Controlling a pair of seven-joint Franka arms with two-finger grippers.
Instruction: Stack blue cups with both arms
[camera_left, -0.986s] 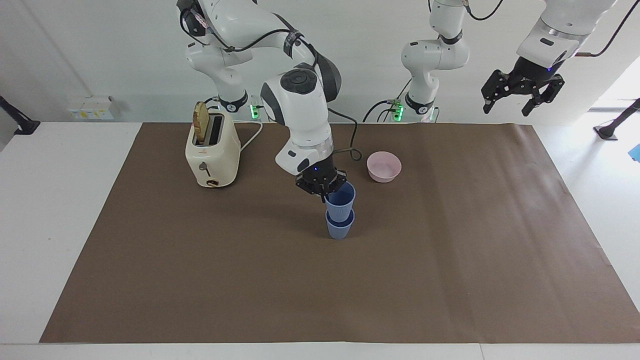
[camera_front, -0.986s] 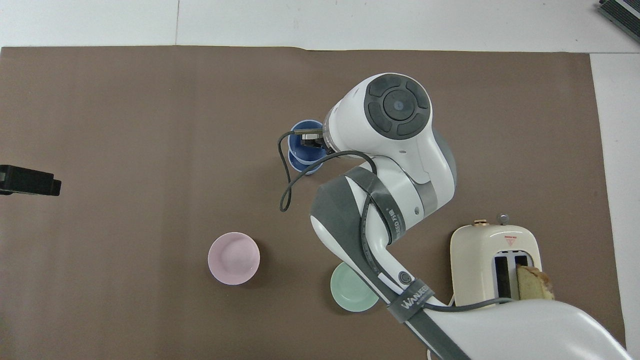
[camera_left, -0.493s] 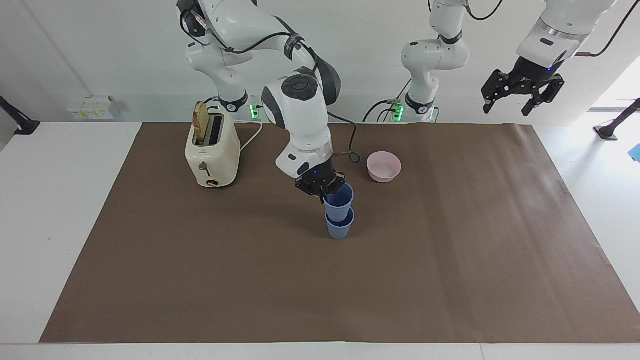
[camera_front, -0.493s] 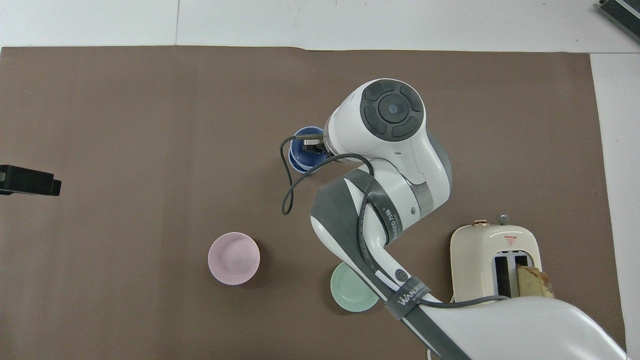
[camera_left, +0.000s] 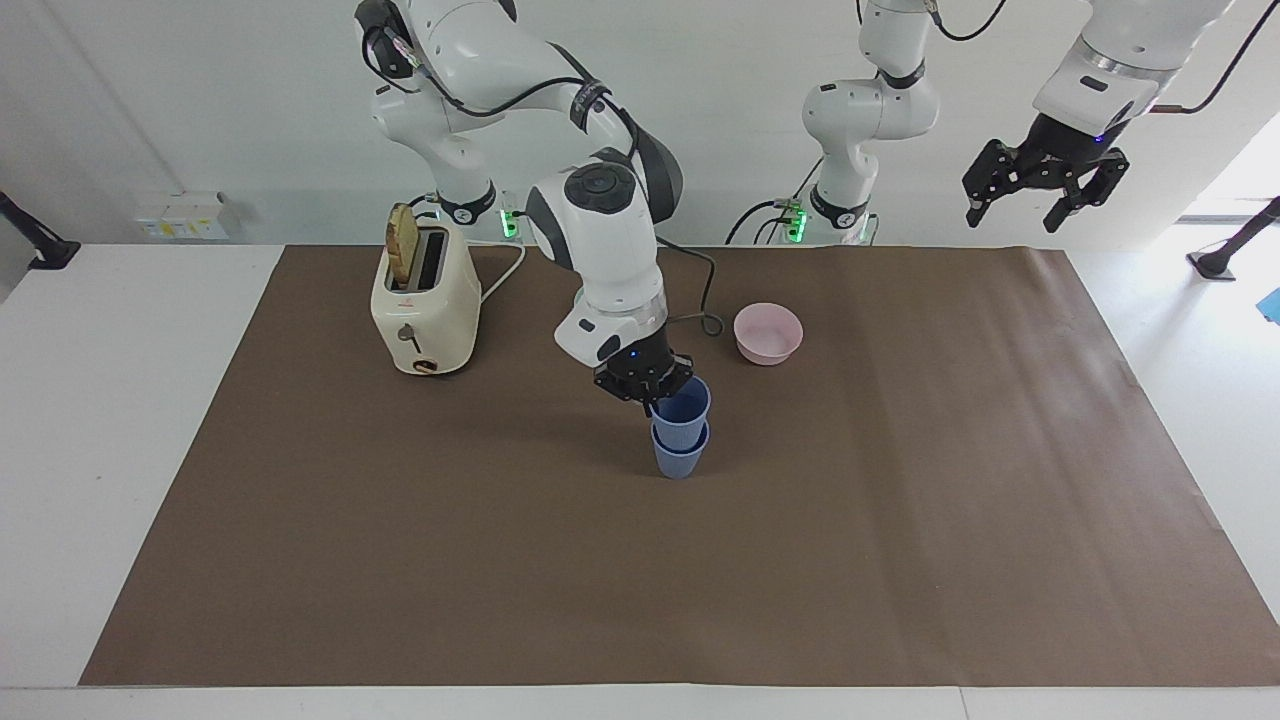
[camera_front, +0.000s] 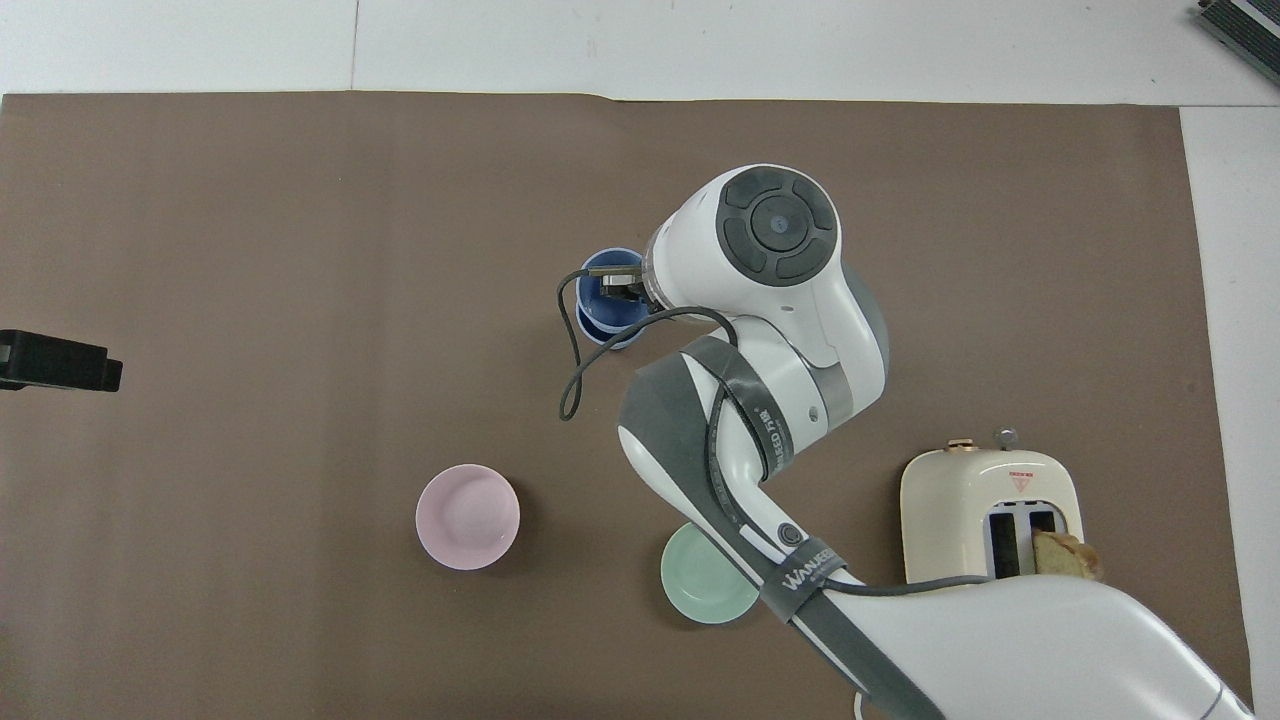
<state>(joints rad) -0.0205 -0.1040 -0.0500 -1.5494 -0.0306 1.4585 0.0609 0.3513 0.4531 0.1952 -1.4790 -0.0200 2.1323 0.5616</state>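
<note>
White jointed arms (camera_left: 600, 215) are being wrapped by grey "WANEED" straps (camera_front: 812, 578) and trailed by black cables (camera_front: 575, 350).

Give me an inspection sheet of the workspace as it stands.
Surface: brown mat on a white table.
Job's things: upper cup nested in lower cup, mid-mat.
Clutter: toaster with bread; pink bowl; green bowl.
Grippers: right gripper shut on upper cup's rim; left gripper open, raised, waiting.
Cables: black cable looping by the cups.
Surroundings: white wall, outlet box.
</note>
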